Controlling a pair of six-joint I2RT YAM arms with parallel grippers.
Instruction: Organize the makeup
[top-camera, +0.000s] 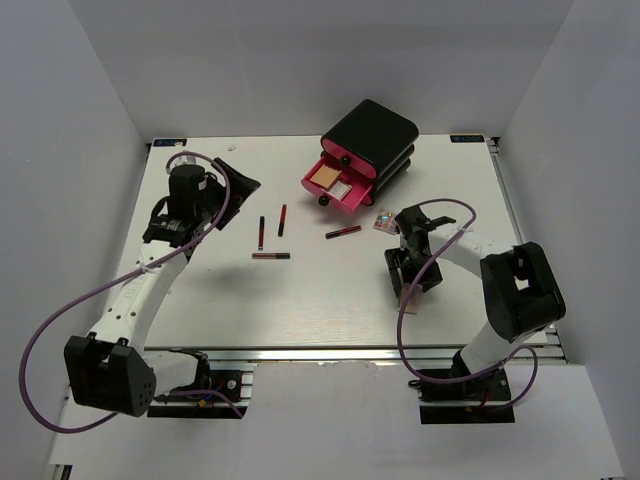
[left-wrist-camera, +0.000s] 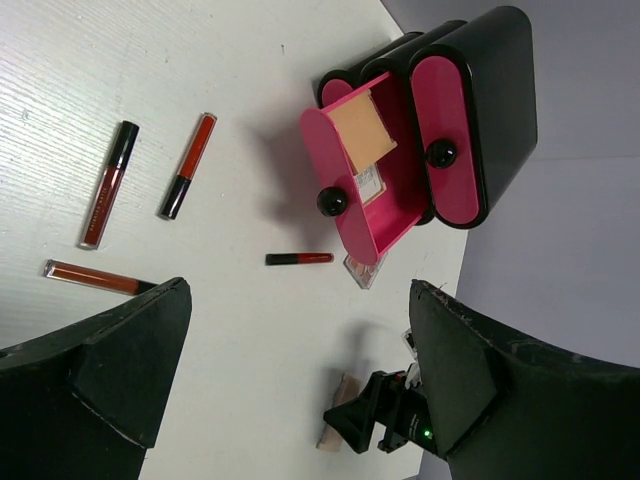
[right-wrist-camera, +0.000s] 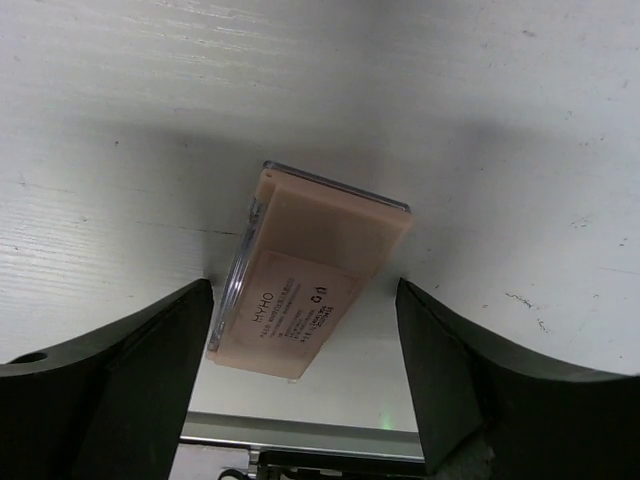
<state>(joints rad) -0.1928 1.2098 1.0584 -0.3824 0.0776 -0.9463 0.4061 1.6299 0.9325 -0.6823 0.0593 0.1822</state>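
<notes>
the beige palette (right-wrist-camera: 325, 255), lying between the jaws of the right gripper (right-wrist-camera: 302, 300), carries a label that seems to read "hyho"; its smaller lines are illegible.

The left arm stretches forward with the left claw (top-camera: 238, 182) spread wide, while the bent right arm points the right claw (top-camera: 407, 288) downward, fingers parted.

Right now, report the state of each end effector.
Left end effector: open, empty.
Right end effector: open around a palette, not clamped.
</notes>
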